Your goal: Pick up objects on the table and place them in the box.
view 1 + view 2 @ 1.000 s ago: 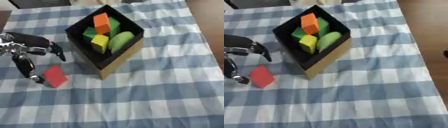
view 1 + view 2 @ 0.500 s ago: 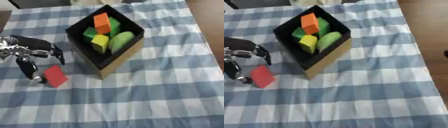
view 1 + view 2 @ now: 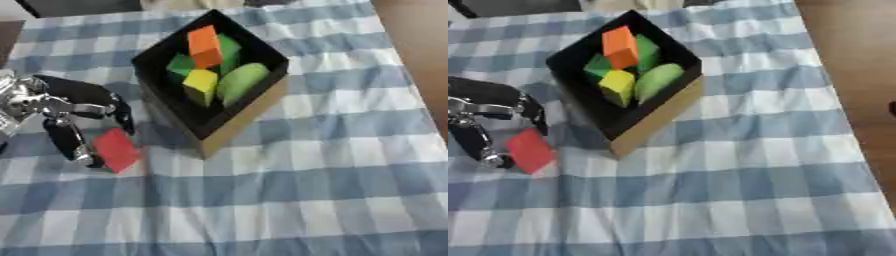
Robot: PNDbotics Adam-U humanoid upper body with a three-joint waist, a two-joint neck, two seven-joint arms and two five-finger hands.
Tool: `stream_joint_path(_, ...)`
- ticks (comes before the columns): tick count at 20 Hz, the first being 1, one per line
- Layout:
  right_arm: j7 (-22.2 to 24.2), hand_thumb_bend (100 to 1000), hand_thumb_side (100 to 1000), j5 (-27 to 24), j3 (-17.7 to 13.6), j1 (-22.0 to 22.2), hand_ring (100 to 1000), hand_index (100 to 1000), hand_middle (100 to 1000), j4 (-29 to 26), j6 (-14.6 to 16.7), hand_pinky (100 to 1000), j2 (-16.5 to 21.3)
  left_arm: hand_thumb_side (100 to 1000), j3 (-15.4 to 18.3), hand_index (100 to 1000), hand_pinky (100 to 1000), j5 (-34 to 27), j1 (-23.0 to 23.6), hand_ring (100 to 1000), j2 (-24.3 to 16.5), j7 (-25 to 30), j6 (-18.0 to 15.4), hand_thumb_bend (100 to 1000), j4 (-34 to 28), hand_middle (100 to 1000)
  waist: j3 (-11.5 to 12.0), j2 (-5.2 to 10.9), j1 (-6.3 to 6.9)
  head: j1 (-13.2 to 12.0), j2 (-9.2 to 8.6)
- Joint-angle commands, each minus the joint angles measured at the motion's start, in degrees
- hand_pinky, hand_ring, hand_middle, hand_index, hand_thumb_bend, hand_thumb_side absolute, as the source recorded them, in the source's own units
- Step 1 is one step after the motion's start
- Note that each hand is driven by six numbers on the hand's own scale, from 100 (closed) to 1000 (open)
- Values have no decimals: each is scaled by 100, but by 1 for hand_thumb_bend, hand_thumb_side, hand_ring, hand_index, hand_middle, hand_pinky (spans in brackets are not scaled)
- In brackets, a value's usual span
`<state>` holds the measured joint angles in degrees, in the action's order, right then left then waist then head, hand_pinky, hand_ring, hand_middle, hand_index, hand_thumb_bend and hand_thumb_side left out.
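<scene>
A red block (image 3: 116,150) lies on the blue checked cloth, left of the black box (image 3: 229,120). Inside the box sit an orange block (image 3: 206,46), a yellow block (image 3: 200,85), a dark green block (image 3: 181,65) and a light green rounded piece (image 3: 241,81). My left hand (image 3: 66,107) hangs over the red block from the left, thumb tip low beside its left edge and the fingers curved above its upper right corner. The hand straddles the block, and the thumb tip touches its left side. My right hand shows in neither view.
Bare brown floor or table (image 3: 420,45) shows past the cloth's right edge. The checked cloth (image 3: 306,200) stretches flat in front of and right of the box. A dark object (image 3: 79,6) sits at the far edge.
The left hand has closed a little around the red block, its thumb touching the block's left side. The block has shifted slightly right; the box has not moved.
</scene>
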<state>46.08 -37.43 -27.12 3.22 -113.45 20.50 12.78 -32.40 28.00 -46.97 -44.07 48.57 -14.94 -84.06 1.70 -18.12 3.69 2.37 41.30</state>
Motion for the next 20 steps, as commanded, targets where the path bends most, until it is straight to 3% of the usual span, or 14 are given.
stream_joint_path(1, 263, 100, 523, 37, -26, -8, 1000, 1000, 332, -114, 288, 1000, 35, 100, 56, 689, 750, 33, -61, 718, -94, 305, -337, 376, -43, 602, -4, 140, -52, -18, 19)
stream_joint_path(8, 244, 100, 523, 69, -34, 4, 1000, 1000, 330, -114, 283, 1000, 29, 100, 202, 594, 711, 158, -9, 653, -245, 230, -304, 288, -264, 518, 5, 143, -44, 1, 28)
stream_joint_path(20, 205, 100, 523, 67, -50, 29, 1000, 1000, 332, -114, 293, 1000, 71, 100, 764, 602, 711, 420, -25, 660, -646, 141, -286, 327, -1025, 533, 59, 183, -10, 63, 25)
